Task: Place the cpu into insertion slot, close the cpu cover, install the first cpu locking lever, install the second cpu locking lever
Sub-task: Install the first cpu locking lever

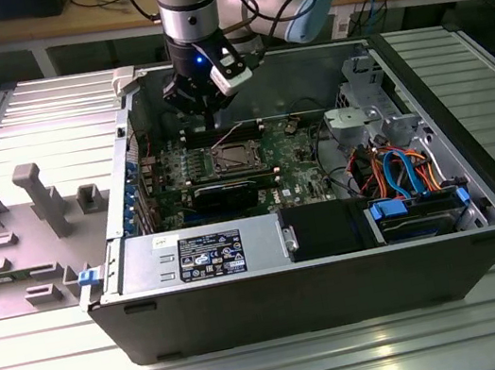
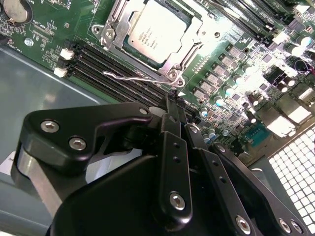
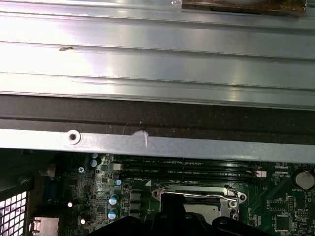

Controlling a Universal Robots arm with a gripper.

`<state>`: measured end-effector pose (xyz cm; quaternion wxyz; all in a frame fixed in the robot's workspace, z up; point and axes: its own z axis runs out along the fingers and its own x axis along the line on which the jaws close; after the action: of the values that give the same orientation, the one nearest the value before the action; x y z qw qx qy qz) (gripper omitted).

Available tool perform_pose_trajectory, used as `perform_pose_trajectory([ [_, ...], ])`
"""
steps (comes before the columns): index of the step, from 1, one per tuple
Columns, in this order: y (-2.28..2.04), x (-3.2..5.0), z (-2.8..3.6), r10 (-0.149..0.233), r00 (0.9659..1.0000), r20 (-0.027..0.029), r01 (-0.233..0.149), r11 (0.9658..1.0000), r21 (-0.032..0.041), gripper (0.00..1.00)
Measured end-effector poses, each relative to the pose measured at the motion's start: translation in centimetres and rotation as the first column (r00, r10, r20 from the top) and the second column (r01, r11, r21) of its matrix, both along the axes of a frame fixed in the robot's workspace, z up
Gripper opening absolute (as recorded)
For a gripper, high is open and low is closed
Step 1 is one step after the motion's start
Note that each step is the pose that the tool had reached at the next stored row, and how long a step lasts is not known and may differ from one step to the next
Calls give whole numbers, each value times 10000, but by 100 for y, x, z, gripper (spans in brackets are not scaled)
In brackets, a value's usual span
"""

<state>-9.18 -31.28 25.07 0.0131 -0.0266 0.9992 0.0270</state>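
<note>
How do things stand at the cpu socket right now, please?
Gripper shut, poised beside the cover. Cpu seated, cover down over it. Wire lever raised, angled out over memory slots. Nothing blocking.

Power supply label (image 1: 212, 253), cpu (image 2: 155, 30) top print, none legible

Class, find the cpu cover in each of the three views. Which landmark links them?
Exterior view: cpu cover near picture centre, beside the memory slots.
Second wrist view: cpu cover frames the cpu, memory slots alongside.
First wrist view: cpu cover partly visible, memory slots alongside.
Shared landmark: the memory slots.
</note>
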Motion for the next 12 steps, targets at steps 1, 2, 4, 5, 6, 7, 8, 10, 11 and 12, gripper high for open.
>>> perform_pose_trajectory([
  [1, 0, 0, 0, 0, 10000, 0, 0, 10000, -1, 11],
  [2, 0, 0, 0, -1, 10000, 0, 1, 10000, -1, 11],
  [4, 0, 1, -5, 0, 10000, 1, 0, 10000, 1, 11],
  [5, 0, 2, -14, 0, 10000, 2, 0, 10000, 3, 11],
  [6, 0, 5, -26, 2, 10000, -1, -2, 10000, 0, 11],
  [7, 0, 8, -40, 1, 10000, 0, -1, 10000, 1, 11],
  [8, 0, 16, -56, -3, 10000, 0, 3, 10000, 8, 11],
  [10, 0, 49, -88, -16, 10000, -1, 16, 10000, 21, 11],
  [11, 0, 56, -93, -16, 10000, -1, 16, 10000, 19, 11],
  [12, 2, 63, -100, -4, 10000, 0, 4, 10000, 20, 11],
])
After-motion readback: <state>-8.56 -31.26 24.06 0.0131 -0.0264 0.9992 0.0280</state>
